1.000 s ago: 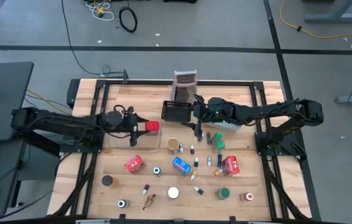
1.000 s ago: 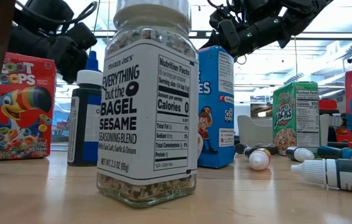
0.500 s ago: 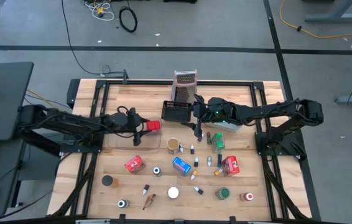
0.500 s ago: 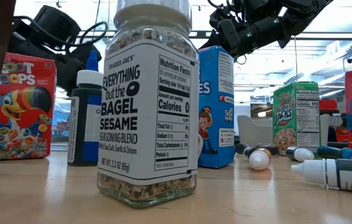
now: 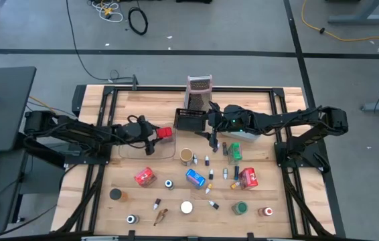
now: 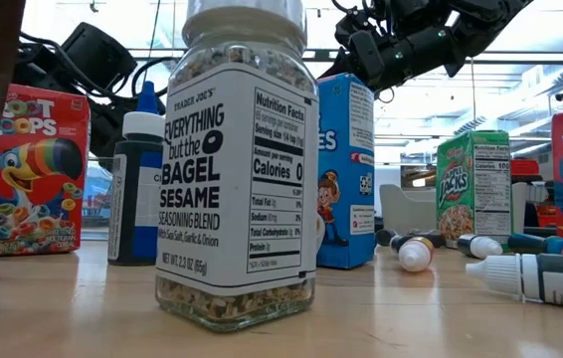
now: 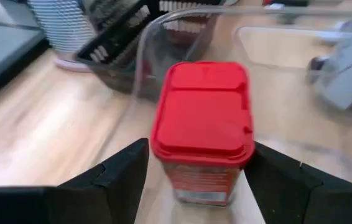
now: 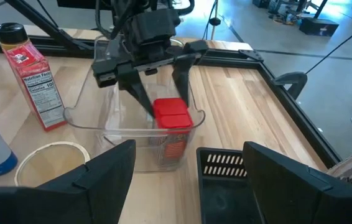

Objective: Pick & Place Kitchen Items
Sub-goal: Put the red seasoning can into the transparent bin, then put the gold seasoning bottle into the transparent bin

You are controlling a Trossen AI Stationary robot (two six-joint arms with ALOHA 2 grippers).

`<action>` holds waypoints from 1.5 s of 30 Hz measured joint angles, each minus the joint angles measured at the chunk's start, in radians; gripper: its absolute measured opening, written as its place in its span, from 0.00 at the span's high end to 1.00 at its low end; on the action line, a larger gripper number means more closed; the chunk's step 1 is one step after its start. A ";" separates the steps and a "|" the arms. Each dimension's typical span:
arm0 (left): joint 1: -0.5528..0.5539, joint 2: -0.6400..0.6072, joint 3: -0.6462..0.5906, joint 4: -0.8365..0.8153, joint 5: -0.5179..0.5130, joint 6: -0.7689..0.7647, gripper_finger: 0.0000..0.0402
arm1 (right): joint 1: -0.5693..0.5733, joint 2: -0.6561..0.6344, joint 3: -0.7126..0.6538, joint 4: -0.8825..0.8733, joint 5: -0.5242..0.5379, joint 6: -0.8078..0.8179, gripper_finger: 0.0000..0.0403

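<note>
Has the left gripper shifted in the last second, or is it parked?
Yes. The left gripper has moved toward the black basket, lowering around the red-lidded jar inside the clear tub.

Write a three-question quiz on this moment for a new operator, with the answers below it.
1. True or false: the red-lidded jar stands upright inside the clear tub.
2. What stands on either side of that jar in the left wrist view?
A. the left gripper's open fingers
B. two blue bottles
C. the box grater's handle
3. Which gripper hangs over the table's middle, near the black mesh basket, holding nothing?

Key: 1 true. 2 A; there is a gap between each finger and the jar. 3 the right gripper, with its fingers apart.
</note>
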 joint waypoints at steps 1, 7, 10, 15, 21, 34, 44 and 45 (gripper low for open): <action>0.000 -0.006 0.000 0.006 -0.014 0.013 0.32 | 0.000 0.000 0.000 0.000 0.000 0.000 0.24; -0.021 -0.079 0.029 -0.039 -0.019 0.058 0.28 | 0.000 0.000 0.000 0.000 0.000 0.000 0.24; -0.039 -0.137 0.064 -0.136 -0.020 0.074 0.28 | 0.000 0.000 0.000 -0.001 0.000 0.000 0.24; -0.079 -0.249 0.150 -0.324 -0.020 0.076 0.28 | 0.000 0.000 0.000 -0.001 0.000 0.000 0.24; -0.160 -0.337 0.236 -0.406 0.071 0.076 0.28 | 0.000 0.000 0.000 -0.001 0.000 0.000 0.24; -0.325 -0.188 0.249 -0.296 0.234 -0.019 0.28 | 0.000 0.000 0.000 0.000 -0.001 0.000 0.24; -0.315 -0.010 0.250 -0.020 0.193 0.091 0.28 | 0.000 0.000 0.000 0.000 -0.001 0.000 0.24; -0.305 0.005 0.250 0.002 0.191 0.094 0.28 | 0.000 0.000 0.000 0.000 -0.001 0.000 0.24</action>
